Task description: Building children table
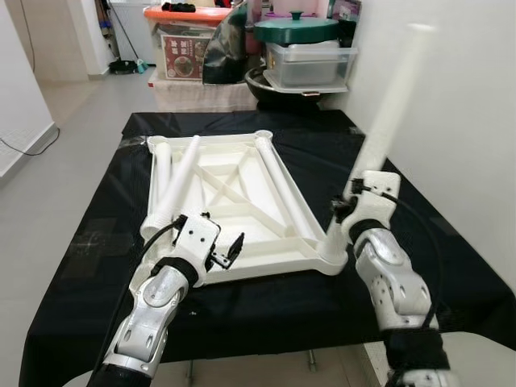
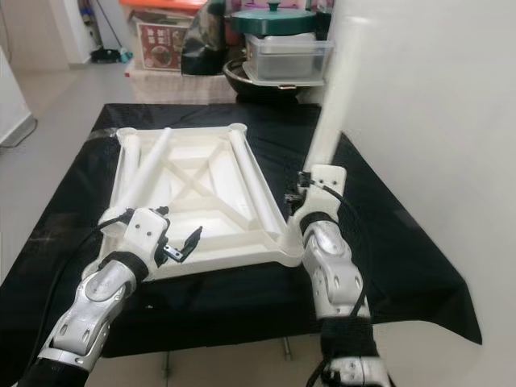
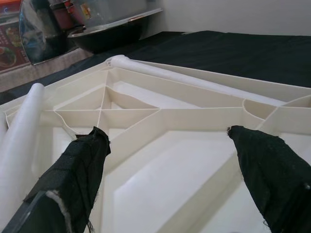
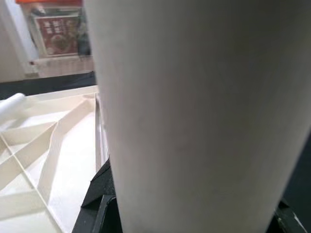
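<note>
A white plastic tabletop (image 1: 250, 234) lies upside down on a black cloth (image 1: 89, 250). Three loose white legs rest on it: one at its left edge (image 1: 161, 165), one slanted (image 1: 184, 181), one along its right side (image 1: 282, 189). My right gripper (image 1: 347, 205) is shut on another white leg (image 1: 391, 105), which stands nearly upright with its foot at the near right corner socket (image 1: 333, 256). That leg (image 4: 194, 111) is large in the right wrist view. My left gripper (image 3: 167, 132) is open, hovering over the tabletop's near left edge (image 1: 230, 250) with nothing between its fingers.
Behind the cloth stand storage boxes (image 1: 184, 44), a clear bin (image 1: 310, 63) under a green lid (image 1: 296, 30), and a black pan (image 1: 278, 93). A white wall (image 1: 451, 121) runs close on the right. Bare floor (image 1: 48, 185) lies to the left.
</note>
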Tool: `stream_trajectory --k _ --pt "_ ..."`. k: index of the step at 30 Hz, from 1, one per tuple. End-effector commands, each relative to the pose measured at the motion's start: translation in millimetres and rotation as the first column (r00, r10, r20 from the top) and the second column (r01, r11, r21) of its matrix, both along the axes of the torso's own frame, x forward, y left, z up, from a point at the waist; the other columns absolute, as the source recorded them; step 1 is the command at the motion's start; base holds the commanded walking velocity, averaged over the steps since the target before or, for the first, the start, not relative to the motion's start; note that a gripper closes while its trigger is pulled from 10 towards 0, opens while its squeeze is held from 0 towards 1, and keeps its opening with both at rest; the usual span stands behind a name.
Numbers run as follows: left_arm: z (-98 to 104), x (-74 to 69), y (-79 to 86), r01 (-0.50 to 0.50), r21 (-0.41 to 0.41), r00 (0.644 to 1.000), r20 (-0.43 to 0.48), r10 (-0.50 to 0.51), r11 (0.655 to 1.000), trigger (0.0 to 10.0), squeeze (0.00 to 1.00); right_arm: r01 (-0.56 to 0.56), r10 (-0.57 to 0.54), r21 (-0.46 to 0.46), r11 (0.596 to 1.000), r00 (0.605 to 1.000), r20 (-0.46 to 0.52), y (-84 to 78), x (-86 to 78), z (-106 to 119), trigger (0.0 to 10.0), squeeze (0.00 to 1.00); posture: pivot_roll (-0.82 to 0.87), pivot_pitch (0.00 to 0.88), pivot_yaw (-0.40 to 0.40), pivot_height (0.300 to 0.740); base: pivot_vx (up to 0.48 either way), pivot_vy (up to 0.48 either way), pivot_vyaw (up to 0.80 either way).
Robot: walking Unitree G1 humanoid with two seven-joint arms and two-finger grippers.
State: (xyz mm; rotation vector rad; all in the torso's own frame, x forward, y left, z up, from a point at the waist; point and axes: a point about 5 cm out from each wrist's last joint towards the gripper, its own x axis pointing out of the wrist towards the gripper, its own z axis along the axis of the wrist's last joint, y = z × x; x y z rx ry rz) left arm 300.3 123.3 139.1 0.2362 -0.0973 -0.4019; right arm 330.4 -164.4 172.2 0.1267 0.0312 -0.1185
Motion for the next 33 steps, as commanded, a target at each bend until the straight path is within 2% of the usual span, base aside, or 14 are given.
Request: stream_trajectory --k 1,4,5,11,12,13,15,16,17,20,22,26,28,33 --pt "-4.6 -1.5 -0.2 0.002 0.007 1.000 -0.012 -0.002 1.000 10.0 0.00 0.065 -0.055 0.046 0.997 0.979 -0.194 -8.6 -8.7 -36.7 10.0 0.00 0.02 0.000 -0.068 0.740 0.000 0.000 0.00" --pt "-4.6 -1.3 -0.3 0.003 0.008 1.000 -0.012 -0.003 1.000 10.0 0.00 0.011 0.002 0.082 0.997 0.987 -0.162 0.5 -8.5 -33.3 10.0 0.00 0.02 0.000 -0.068 0.740 0.000 0.000 0.00" --pt "-4.1 -0.5 -0.8 0.004 0.008 1.000 -0.010 -0.004 1.000 10.0 0.00 -0.134 0.140 0.136 0.982 0.989 -0.041 16.1 -3.1 -14.3 10.0 1.00 0.02 0.000 -0.071 0.740 0.000 0.000 0.00" --pt "-3.8 -0.1 -0.9 0.003 0.008 1.000 -0.009 -0.003 1.000 10.0 0.00 -0.187 0.187 0.152 0.971 0.982 0.012 20.8 0.1 -4.4 10.0 1.00 0.02 0.000 -0.071 0.740 0.000 0.000 0.00" --pt "-3.9 -0.2 -0.5 0.002 0.008 1.000 -0.009 -0.002 1.000 10.0 0.00 -0.304 0.293 0.160 0.939 0.952 0.093 24.7 5.0 13.5 10.0 0.00 0.02 0.000 -0.073 0.740 0.000 0.000 0.00" --pt "-3.9 -0.2 -0.5 0.002 0.008 1.000 -0.009 -0.002 1.000 10.0 0.00 -0.304 0.293 0.160 0.939 0.952 0.093 24.7 5.0 13.5 10.0 0.00 0.02 0.000 -0.073 0.740 0.000 0.000 0.00" --pt "-4.3 -0.6 -0.3 0.000 0.007 1.000 -0.009 0.000 1.000 10.0 0.00 -0.623 0.579 0.119 0.773 0.769 0.271 34.1 -2.7 49.5 10.0 0.00 0.02 0.000 -0.075 0.740 0.000 0.000 0.00" --pt "-4.3 -0.6 -0.3 0.000 0.007 1.000 -0.009 0.000 1.000 10.0 0.00 -0.623 0.579 0.119 0.773 0.769 0.271 34.1 -2.7 49.5 10.0 0.00 0.02 0.000 -0.075 0.740 0.000 0.000 0.00" --pt "-4.3 -0.6 -0.3 -0.001 0.006 1.000 -0.009 0.001 1.000 10.0 0.00 -0.748 0.698 0.066 0.661 0.644 0.312 39.0 -13.1 59.5 10.0 0.00 0.03 0.000 -0.080 0.740 0.000 0.000 0.00" --pt "-3.7 -0.4 0.3 -0.005 0.006 1.000 -0.006 0.005 1.000 10.0 0.00 -0.864 0.829 -0.016 0.504 0.478 0.289 45.9 -30.2 59.8 10.0 0.00 0.03 0.000 -0.085 0.740 0.000 0.000 0.00" --pt "-3.6 -0.4 0.7 -0.007 0.006 1.000 -0.006 0.007 1.000 10.0 0.00 -0.881 0.853 -0.032 0.472 0.447 0.270 47.6 -33.7 57.1 10.0 0.00 0.03 0.000 -0.086 0.740 0.000 0.000 0.00" --pt "-3.9 -1.0 1.0 -0.009 0.006 1.000 -0.006 0.009 1.000 10.0 0.00 -0.891 0.868 -0.039 0.451 0.428 0.252 49.0 -36.1 52.2 10.0 0.00 0.04 0.000 -0.087 0.740 0.000 0.000 0.00" --pt "-5.1 -2.6 1.6 -0.010 0.007 1.000 -0.010 0.010 1.000 10.0 0.00 -0.894 0.876 -0.036 0.446 0.428 0.221 53.6 -39.2 39.3 0.0 0.00 0.04 0.000 -0.081 0.740 0.000 0.000 0.00" --pt "-5.1 -1.9 2.9 -0.007 0.013 1.000 -0.010 0.007 1.000 10.0 0.00 -0.764 0.756 0.020 0.645 0.642 0.130 48.1 -20.4 16.8 0.0 0.00 0.03 0.000 -0.073 0.740 0.000 0.000 0.00"
